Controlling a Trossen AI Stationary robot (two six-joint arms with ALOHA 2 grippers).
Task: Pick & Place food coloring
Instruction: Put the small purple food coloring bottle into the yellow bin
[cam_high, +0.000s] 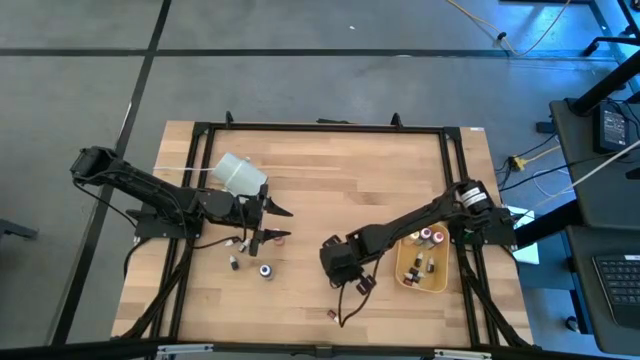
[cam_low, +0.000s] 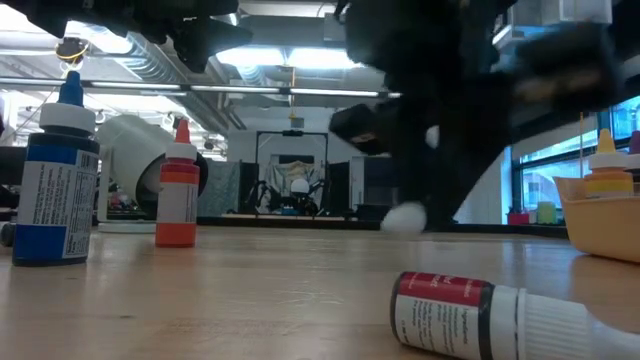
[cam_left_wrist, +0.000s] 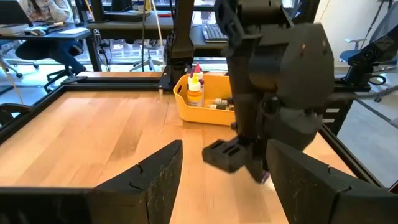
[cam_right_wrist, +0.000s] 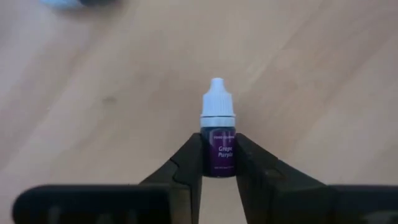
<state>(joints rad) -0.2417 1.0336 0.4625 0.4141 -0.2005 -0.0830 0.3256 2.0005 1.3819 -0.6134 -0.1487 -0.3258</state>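
The right arm's jaws (cam_right_wrist: 219, 163) were clamped on a small purple bottle (cam_right_wrist: 218, 134), one finger on each side of its dark body, with its pale cap poking out ahead of the fingertips. In the high view that right arm's jaws (cam_high: 362, 284) sat low over the tabletop (cam_high: 300, 160), a little way from the tan tray (cam_high: 408, 278) that lay just beyond them toward the table's right edge. Whether the bottle had left the wood yet could not be told.

The tray already held several bottles, among them a yellow one (cam_left_wrist: 194, 93) standing upright and others lying flat, so part of the job looked done. A good share was left: beside the left arm's jaws (cam_high: 270, 222) a few bottles (cam_high: 266, 270) stood or lay loose on the wood, including a blue one (cam_low: 55, 180) and an orange one (cam_low: 178, 190) upright, and a red-labelled one (cam_low: 470, 318) lay on its side nearer the right arm. A white cup (cam_high: 238, 173) lay tipped over just behind the left arm's jaws.

The left arm's jaws stood wide and held nothing, waiting near the loose bottles. Judging by this, the step in hand was carrying the purple bottle across to the tray, with the scattered ones still to be fetched one at a time.
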